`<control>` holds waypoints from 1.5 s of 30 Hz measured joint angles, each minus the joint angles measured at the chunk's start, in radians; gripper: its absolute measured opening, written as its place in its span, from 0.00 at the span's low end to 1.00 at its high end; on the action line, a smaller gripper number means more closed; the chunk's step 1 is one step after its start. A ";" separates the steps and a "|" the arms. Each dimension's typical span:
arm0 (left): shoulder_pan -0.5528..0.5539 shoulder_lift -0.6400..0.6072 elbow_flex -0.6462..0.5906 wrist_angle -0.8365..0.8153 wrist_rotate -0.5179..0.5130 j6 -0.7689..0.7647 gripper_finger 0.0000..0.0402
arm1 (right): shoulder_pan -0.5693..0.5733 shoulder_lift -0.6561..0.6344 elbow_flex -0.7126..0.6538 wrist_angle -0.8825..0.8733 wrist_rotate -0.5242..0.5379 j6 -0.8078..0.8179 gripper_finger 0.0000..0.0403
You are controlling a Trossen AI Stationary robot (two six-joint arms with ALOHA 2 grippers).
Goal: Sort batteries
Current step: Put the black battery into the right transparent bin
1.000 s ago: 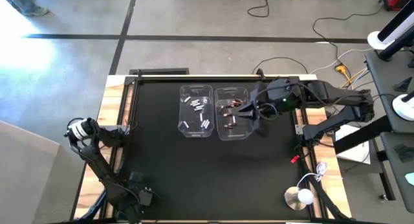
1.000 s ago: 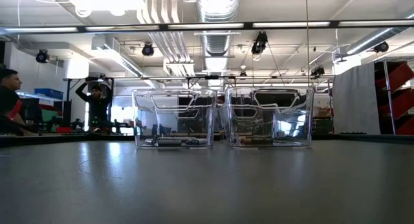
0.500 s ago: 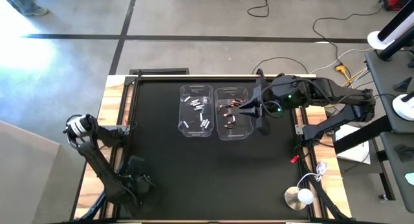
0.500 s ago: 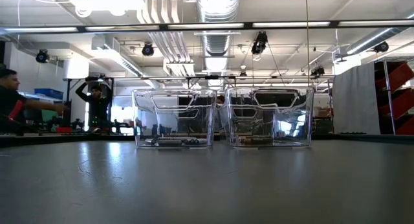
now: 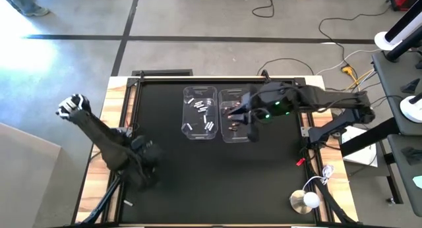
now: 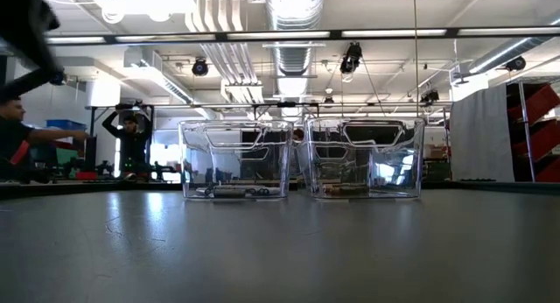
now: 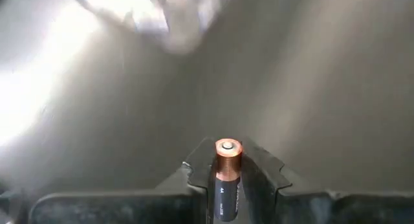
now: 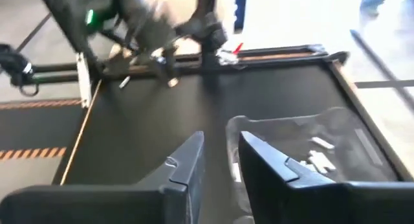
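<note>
High view: silvery batteries (image 5: 201, 113) are sorted in the left bin (image 5: 199, 113), dark ones (image 5: 232, 117) in the right bin (image 5: 236, 114). One dark battery (image 7: 226, 175) is clamped between the left fingers (image 7: 227, 169), undelivered. Right fingers (image 8: 220, 163) are parted, nothing between, over the right bin.

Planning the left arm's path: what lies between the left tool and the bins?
High view: only bare black mat between the left tool and the bins.
</note>
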 joint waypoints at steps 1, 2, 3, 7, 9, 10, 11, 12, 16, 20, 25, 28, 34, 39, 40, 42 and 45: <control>0.017 -0.031 0.000 0.023 -0.061 -0.040 0.09 | 0.008 0.017 -0.001 0.008 -0.006 0.001 0.23; 0.032 -0.058 0.000 0.052 -0.130 -0.081 0.09 | 0.019 0.037 -0.001 0.019 -0.013 0.001 0.25; 0.044 -0.081 -0.001 0.087 -0.200 -0.119 0.09 | 0.031 0.056 -0.001 0.035 -0.018 0.001 0.26; 0.068 -0.142 -0.017 0.291 -0.474 -0.159 0.09 | 0.067 0.132 -0.001 0.106 -0.022 0.033 0.34; 0.077 -0.154 -0.022 0.406 -0.573 -0.116 0.09 | 0.079 0.170 -0.001 0.149 -0.023 0.056 0.39; 0.081 -0.156 -0.023 0.470 -0.607 -0.070 0.09 | 0.084 0.190 -0.001 0.177 -0.022 0.074 0.41; 0.084 -0.157 -0.023 0.540 -0.627 -0.006 0.09 | 0.086 0.209 -0.001 0.208 -0.024 0.094 0.42; 0.089 -0.157 -0.023 0.607 -0.638 0.072 0.09 | 0.087 0.227 -0.001 0.233 -0.028 0.118 0.44; 0.116 -0.140 -0.023 0.963 -0.624 0.411 0.09 | 0.090 0.289 -0.001 0.305 -0.077 0.183 0.47; 0.137 -0.111 -0.023 1.227 -0.557 0.654 0.09 | 0.090 0.308 -0.002 0.396 -0.131 0.222 0.46; 0.158 -0.087 -0.023 1.319 -0.553 0.727 0.09 | 0.090 0.306 -0.002 0.501 -0.141 0.249 0.44; 0.170 -0.074 -0.023 1.382 -0.546 0.751 0.09 | 0.090 0.303 -0.002 0.517 -0.140 0.252 0.42; 0.181 -0.062 -0.023 1.484 -0.491 0.795 0.09 | 0.089 0.303 -0.002 0.526 -0.120 0.238 0.40; 0.183 -0.066 -0.023 1.480 -0.477 0.795 0.09 | 0.089 0.286 -0.002 0.495 -0.068 0.202 0.42; 0.183 -0.067 -0.023 1.480 -0.477 0.795 0.09 | 0.089 0.279 -0.002 0.495 -0.060 0.195 0.42; 0.183 -0.067 -0.023 1.485 -0.477 0.795 0.09 | 0.087 0.263 -0.002 0.503 -0.047 0.185 0.44; 0.194 -0.067 -0.023 1.505 -0.477 0.797 0.09 | 0.083 0.258 -0.001 0.542 -0.044 0.188 0.46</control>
